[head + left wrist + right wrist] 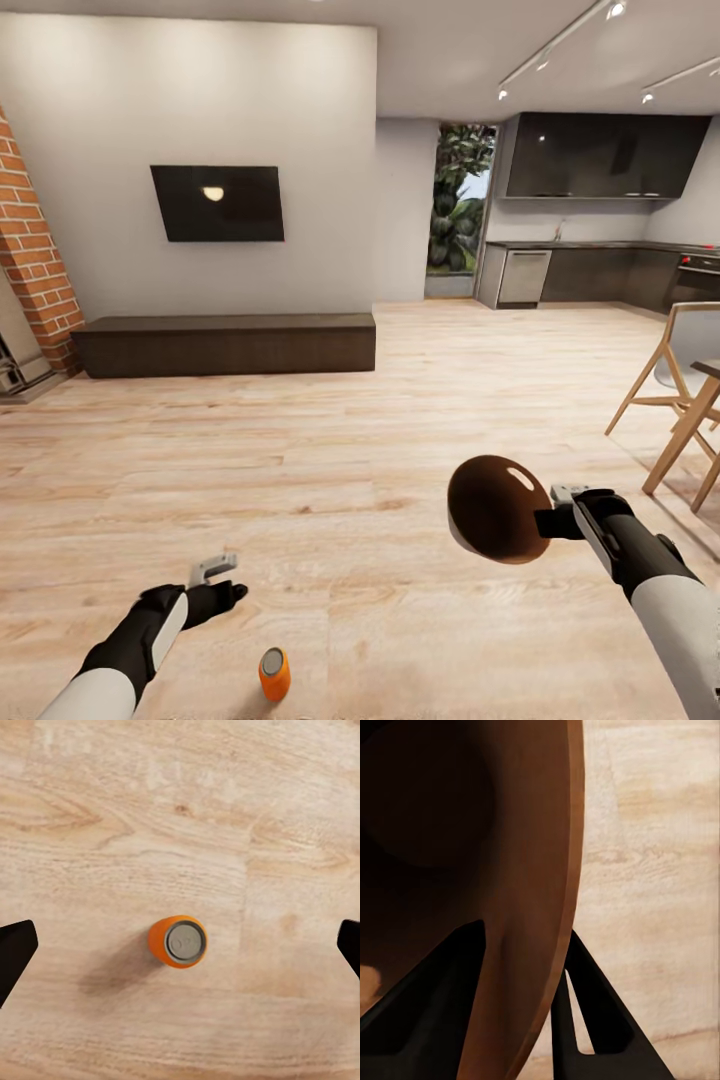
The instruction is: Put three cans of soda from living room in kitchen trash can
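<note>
Orange metal sits straight ahead of my left fingers [15,952] — in the left wrist view the can of soda [178,940] stands between the two dark tips, which are spread wide to either edge and touch nothing. Its grey lid faces the camera, so its long axis runs upright from the floor [180,810] and lines up with my approach from above. I judge the coming move to be a plain descent of the left gripper [214,580] until the tips flank the can's sides, then a squeeze. From the head view the can [275,673] lies a little nearer to me and slightly toward my right from that gripper, on the pale plank floor; the left arm is clearly the closer one.

My right fingers [442,1020] are clenched on the trash can [496,508] — the right wrist view shows one dark finger inside the glossy copper-brown wall and the other outside it, pinching the rim. The bin hangs in the air off the right gripper [556,521], roughly upright with its mouth facing up, well apart from the can.

Further out, a long dark bench [228,344] runs under the black TV [217,203], brick [35,250] rises at the left, and the kitchen cabinets [590,270] wait at the far right beyond a wooden chair [672,385]. Only this one can is visible now.
</note>
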